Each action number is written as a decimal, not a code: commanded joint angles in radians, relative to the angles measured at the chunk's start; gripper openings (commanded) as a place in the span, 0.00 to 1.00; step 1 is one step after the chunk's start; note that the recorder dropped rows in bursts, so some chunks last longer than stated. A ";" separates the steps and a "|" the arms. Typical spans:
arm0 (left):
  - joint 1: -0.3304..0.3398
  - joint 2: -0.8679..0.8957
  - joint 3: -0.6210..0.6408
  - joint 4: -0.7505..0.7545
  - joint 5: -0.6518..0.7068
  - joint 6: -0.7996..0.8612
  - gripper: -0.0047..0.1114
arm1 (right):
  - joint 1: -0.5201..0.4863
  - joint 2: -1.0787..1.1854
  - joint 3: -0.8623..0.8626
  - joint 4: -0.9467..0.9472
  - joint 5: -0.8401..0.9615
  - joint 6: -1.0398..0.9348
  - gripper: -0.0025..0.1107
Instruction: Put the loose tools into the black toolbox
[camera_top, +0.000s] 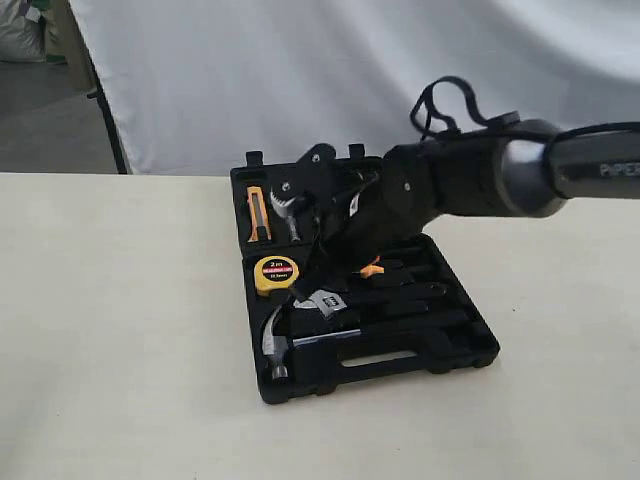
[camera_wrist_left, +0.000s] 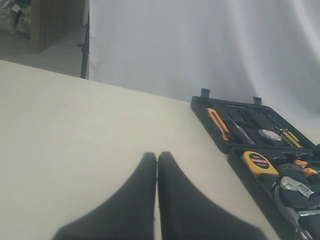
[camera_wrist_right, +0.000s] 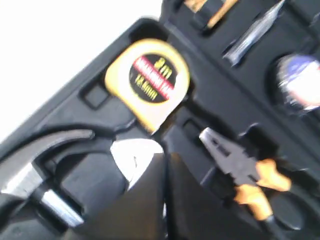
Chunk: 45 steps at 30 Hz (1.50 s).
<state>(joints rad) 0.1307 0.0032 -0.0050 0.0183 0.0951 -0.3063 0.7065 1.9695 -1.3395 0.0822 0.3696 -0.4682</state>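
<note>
White cloth hung behind a pale table, and the black toolbox (camera_top: 470, 350) lay open toward the table's far edge, its hinge running across the middle. All three loose tools sat inside it. The claw hammer (camera_top: 275, 345) lay in the near half, its head at the near-left corner. The adjustable wrench (camera_top: 325, 303) had its jaw end just beside the yellow tape measure (camera_top: 276, 275). The small tape roll (camera_wrist_left: 270, 135) rested in the far half. Whether the wrench was pressed fully into its recess could not be told.

The right gripper (camera_wrist_right: 162, 162) hung low over the near half with its fingers pressed together and nothing between them, the tips just beside the wrench head and near the orange-handled pliers (camera_wrist_right: 245, 175). The left gripper (camera_wrist_left: 157, 157) was likewise closed and empty over bare table, well apart from the case.

The main risk seemed to be the right arm's withdrawal. A sideways sweep at that height could catch the wrench head or the tape measure and lever one out of its slot. If the wrench sat proud across the hammer's handle, a nudge could roll it loose, and the case would later refuse to shut.
</note>
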 joint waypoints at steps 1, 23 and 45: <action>0.025 -0.003 -0.003 0.004 -0.007 -0.005 0.05 | -0.007 -0.112 0.005 -0.005 0.048 0.031 0.02; 0.025 -0.003 -0.003 0.004 -0.007 -0.005 0.05 | -0.005 -0.863 0.855 0.031 -0.652 0.351 0.02; 0.025 -0.003 -0.003 0.004 -0.007 -0.005 0.05 | -0.005 -1.346 1.225 0.029 -0.735 0.400 0.02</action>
<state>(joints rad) 0.1307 0.0032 -0.0050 0.0183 0.0951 -0.3063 0.7065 0.6895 -0.1534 0.1151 -0.3563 -0.0768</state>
